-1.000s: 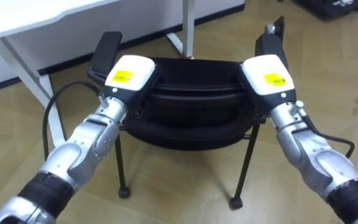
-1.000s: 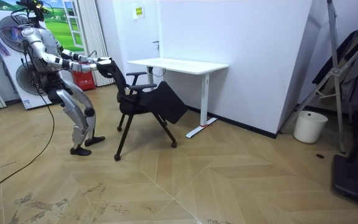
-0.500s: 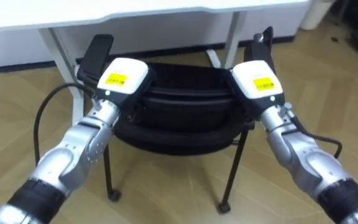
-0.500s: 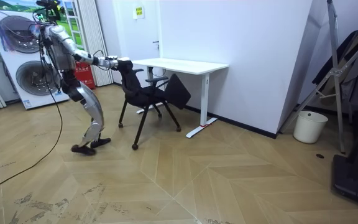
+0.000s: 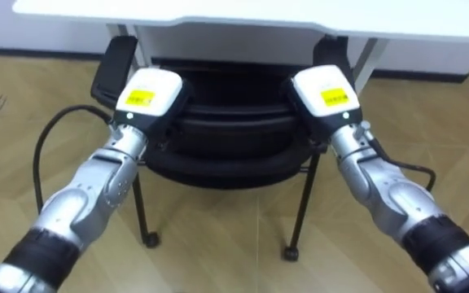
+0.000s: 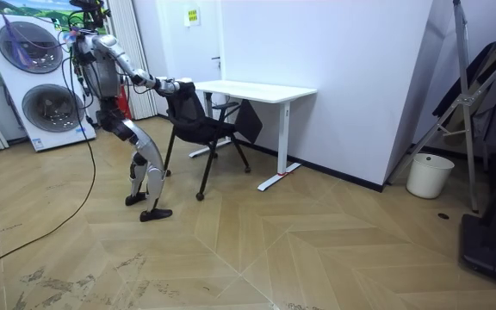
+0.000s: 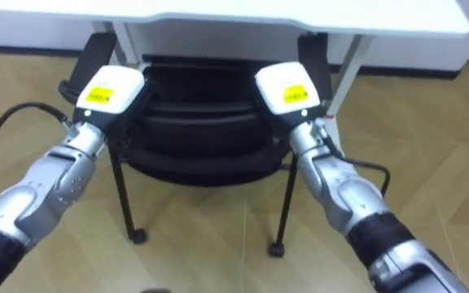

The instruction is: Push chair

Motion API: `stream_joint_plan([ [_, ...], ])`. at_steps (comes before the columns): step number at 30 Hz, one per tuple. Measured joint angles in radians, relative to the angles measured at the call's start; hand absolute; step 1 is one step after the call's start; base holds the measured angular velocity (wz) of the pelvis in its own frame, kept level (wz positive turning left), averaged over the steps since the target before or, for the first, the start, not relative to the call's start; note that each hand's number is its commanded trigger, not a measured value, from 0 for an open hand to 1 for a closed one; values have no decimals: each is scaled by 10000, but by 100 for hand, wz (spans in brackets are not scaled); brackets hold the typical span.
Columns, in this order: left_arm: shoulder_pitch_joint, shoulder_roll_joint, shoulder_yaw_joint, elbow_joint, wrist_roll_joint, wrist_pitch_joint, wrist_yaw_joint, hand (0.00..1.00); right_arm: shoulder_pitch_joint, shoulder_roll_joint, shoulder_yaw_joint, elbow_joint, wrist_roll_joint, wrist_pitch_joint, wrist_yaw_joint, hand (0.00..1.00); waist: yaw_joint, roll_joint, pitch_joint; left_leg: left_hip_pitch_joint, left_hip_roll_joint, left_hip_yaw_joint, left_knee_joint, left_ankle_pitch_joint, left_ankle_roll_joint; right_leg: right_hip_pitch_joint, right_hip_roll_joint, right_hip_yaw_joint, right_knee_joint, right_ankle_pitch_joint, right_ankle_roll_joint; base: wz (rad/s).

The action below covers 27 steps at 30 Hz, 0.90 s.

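Chair at white desk on wood floor; left hand, right hand grip unclear.

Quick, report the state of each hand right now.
Left hand: on the back of the chair; open or shut cannot be told.
Right hand: on the chair's back too; cannot be told.

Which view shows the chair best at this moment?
The room view: the whole chair shows there, backrest to legs, at the desk. The eye views show its backrest and two legs from above.
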Motion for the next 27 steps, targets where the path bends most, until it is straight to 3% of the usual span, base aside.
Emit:
stream_joint_plan([
  [6,-1,17,95,30,107,-43,218,100,-15,3,-98,-3,-68,-145,5,100,-12,-37,12,86,163,207,-50,-19,-22,125,55,-88,-63,-174,49,5],
  [12,50,0,-134,188,139,-25,341,100,281,199,-368,66,-350,-296,59,100,-129,-36,23,143,408,383,720,-37,-45,547,105,-275,69,-494,44,10],
  [18,77,-146,-376,618,130,-55,827,100,464,199,-450,77,-435,-371,130,100,-351,60,23,618,296,624,77,-37,-45,833,50,-300,-147,-463,132,8],
  [22,113,-207,-376,583,125,61,999,100,512,210,-699,26,-683,-449,152,100,-378,198,-29,572,360,768,19,-18,-24,688,454,181,-354,-394,184,-2],
  [24,183,-333,-353,587,125,127,991,100,560,234,-780,-1,-824,-485,169,100,-386,300,-28,580,386,874,166,25,13,697,623,495,-424,-297,86,-9],
  [25,261,-345,-338,588,129,155,989,100,560,249,-755,0,-827,-477,199,100,-359,361,-25,354,529,1145,808,224,179,712,768,872,-456,-261,72,-28],
  [26,416,-374,-282,585,134,157,991,100,569,254,-684,4,-828,-470,286,100,-306,369,-10,-197,544,1122,1801,731,594,848,856,1341,-461,-250,79,-29],
  [27,519,-430,-255,590,143,143,986,100,643,221,-680,0,-830,-494,322,100,-295,352,-22,-370,323,989,1870,654,686,903,853,1609,-490,-276,87,-8],
])
